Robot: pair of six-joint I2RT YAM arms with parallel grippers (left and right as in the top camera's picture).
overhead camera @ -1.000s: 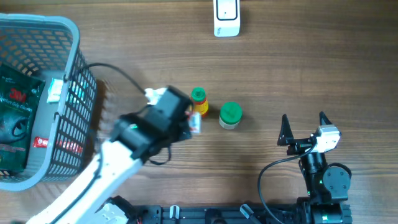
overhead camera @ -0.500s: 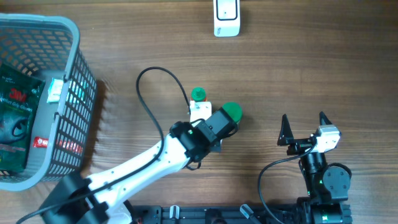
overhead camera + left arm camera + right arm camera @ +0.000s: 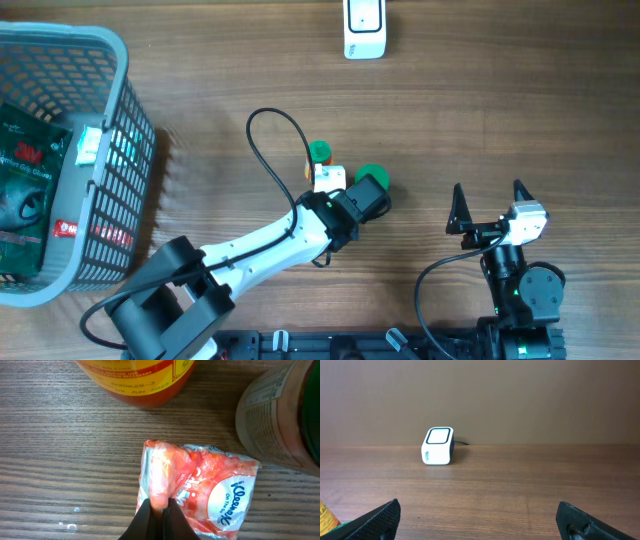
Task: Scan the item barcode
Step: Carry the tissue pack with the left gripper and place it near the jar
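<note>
The left arm has been swung rightward, away from the basket (image 3: 60,150). The left pincer (image 3: 159,506) is closed on a fold of the Kleenex tissue pack (image 3: 210,487), just beside the orange-labelled bottle (image 3: 140,380) and green-lidded jar (image 3: 275,415). The scanner (image 3: 364,28) stands at the worktop's (image 3: 500,80) far edge. The right pincer (image 3: 489,195) is spread wide, empty.
</note>
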